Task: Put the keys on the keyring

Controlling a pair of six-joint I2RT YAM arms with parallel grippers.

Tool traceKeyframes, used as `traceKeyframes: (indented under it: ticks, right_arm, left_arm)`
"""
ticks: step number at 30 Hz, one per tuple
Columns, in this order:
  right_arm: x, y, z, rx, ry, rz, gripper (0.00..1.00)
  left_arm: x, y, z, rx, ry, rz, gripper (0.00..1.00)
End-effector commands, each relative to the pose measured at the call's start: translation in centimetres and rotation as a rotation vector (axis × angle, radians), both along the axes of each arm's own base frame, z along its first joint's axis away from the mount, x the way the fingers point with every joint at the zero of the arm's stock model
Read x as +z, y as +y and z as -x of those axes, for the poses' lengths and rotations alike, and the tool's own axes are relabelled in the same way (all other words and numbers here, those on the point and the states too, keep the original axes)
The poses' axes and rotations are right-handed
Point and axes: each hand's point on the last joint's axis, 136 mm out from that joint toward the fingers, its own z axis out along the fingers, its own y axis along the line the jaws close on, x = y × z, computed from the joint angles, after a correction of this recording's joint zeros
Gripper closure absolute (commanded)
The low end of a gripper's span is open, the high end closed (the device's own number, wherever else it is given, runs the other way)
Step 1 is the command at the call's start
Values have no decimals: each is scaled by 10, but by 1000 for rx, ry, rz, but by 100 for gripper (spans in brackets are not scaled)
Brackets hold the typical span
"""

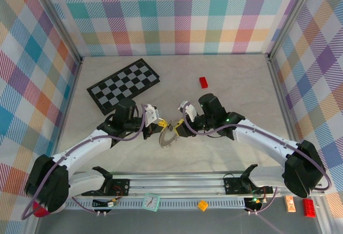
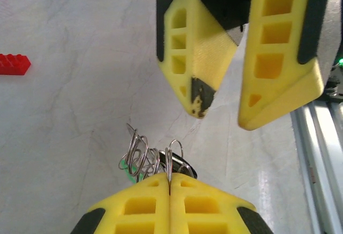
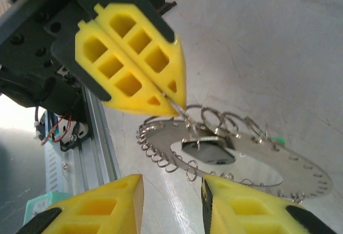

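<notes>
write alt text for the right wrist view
The left pincer, shut, pinches a small wire loop on the rim of the silvery keyring over a pale table. A black key head shows at its central hole; the right pincer is open in the foreground.

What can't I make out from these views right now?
The green key: right wrist view, just a sliver behind the keyring rim; blade hidden.
The black key: whether it hangs on a loop yet; wires overlap.
Left wrist view: the left fingers cover the keyring's disc.
Top view: both keys too small to tell apart.
</notes>
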Motion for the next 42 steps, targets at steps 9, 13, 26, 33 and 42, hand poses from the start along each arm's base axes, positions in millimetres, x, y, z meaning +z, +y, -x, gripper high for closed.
traceKeyframes:
  ticks: [9,13,26,33,42]
  right_arm:
    - [10,13,-4,54,42,-77,70]
    - [9,15,-5,56,44,-83,72]
    - [11,19,-10,53,33,-93,86]
    - [3,16,-9,48,50,-70,100]
    - [-20,18,-8,34,164,-52,100]
  left_arm:
    - [19,-9,8,-60,-2,91,100]
    - [18,-10,9,-65,6,91,100]
    - [14,-10,9,-70,19,82,100]
    - [13,-9,8,-60,11,78,100]
    - [1,-8,7,-34,-7,38,100]
